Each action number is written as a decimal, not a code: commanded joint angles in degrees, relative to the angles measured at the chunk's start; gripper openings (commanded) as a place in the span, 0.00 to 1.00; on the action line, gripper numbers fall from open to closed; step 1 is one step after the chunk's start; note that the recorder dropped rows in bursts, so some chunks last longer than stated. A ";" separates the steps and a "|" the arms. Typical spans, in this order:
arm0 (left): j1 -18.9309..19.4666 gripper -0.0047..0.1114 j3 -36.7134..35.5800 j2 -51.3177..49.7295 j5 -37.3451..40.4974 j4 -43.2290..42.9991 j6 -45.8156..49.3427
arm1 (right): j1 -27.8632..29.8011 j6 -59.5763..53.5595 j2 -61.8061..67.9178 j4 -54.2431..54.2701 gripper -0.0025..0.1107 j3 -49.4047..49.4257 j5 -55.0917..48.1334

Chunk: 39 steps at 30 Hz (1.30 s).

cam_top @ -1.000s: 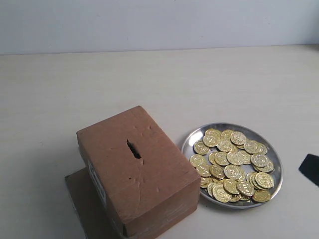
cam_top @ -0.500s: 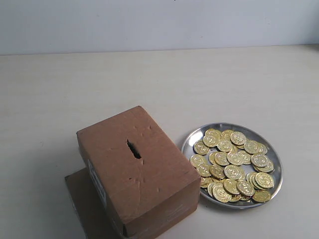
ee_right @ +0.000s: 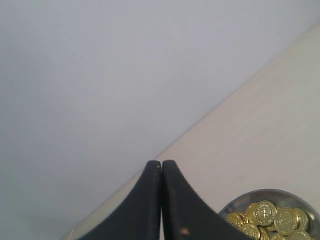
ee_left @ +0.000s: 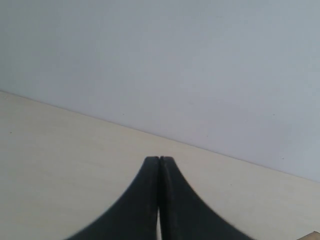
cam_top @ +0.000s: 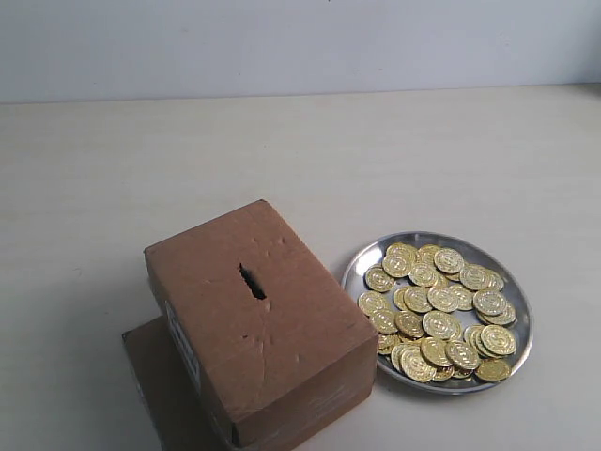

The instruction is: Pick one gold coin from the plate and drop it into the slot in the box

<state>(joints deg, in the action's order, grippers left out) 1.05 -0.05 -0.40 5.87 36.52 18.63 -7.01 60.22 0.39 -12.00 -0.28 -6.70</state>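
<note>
Touching tip to tip, empty: right fingers (ee_right: 148,200), plate (ee_right: 252,193) of coins (ee_right: 265,212) near; left fingers (ee_left: 142,200) same.

Cardboard sheet (cam_top: 153,383) on pale table (cam_top: 282,150)

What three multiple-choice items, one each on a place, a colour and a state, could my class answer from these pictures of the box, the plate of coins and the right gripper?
1. In the exterior view, where is the plate relative to the box?
A. To its right
B. On top of it
C. To its left

2. What colour are the coins?
A. Silver
B. Gold
C. Copper

3. How does the right gripper stand?
A. Wide open
B. Shut on a coin
C. Shut, holding nothing

Answers:
1 A: the plate lies right of the box.
2 B: every coin shines gold against the silver plate.
3 C: the right wrist view shows its fingers pressed together with nothing between them.
</note>
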 commanded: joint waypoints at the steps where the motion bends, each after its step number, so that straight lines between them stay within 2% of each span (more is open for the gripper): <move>1: 0.19 0.04 0.05 0.40 -0.38 0.16 0.00 | 0.39 -0.12 -0.39 4.43 0.02 0.28 -0.46; 3: 0.19 0.04 0.05 0.40 -0.38 0.16 0.00 | 0.64 -4.09 -0.39 4.16 0.02 0.28 -1.06; 10: 0.19 0.04 0.05 0.40 -0.38 0.16 0.00 | 0.64 -42.60 -0.39 12.00 0.02 0.28 -7.62; 14: 0.19 0.04 0.05 0.40 -0.38 0.16 0.00 | 1.01 -54.43 -0.39 12.30 0.02 0.28 -8.43; 22: 0.19 0.04 0.05 0.40 -0.38 0.16 0.00 | 1.01 -60.22 -0.39 12.30 0.02 0.28 -8.66; 39: 0.19 0.04 0.05 0.40 -0.38 0.16 0.00 | 2.82 -62.88 -0.39 12.00 0.02 0.28 -9.33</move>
<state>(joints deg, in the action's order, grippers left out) 1.05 -0.05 -0.40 5.87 36.52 18.63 -4.56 -2.09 0.39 0.00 -0.28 -16.18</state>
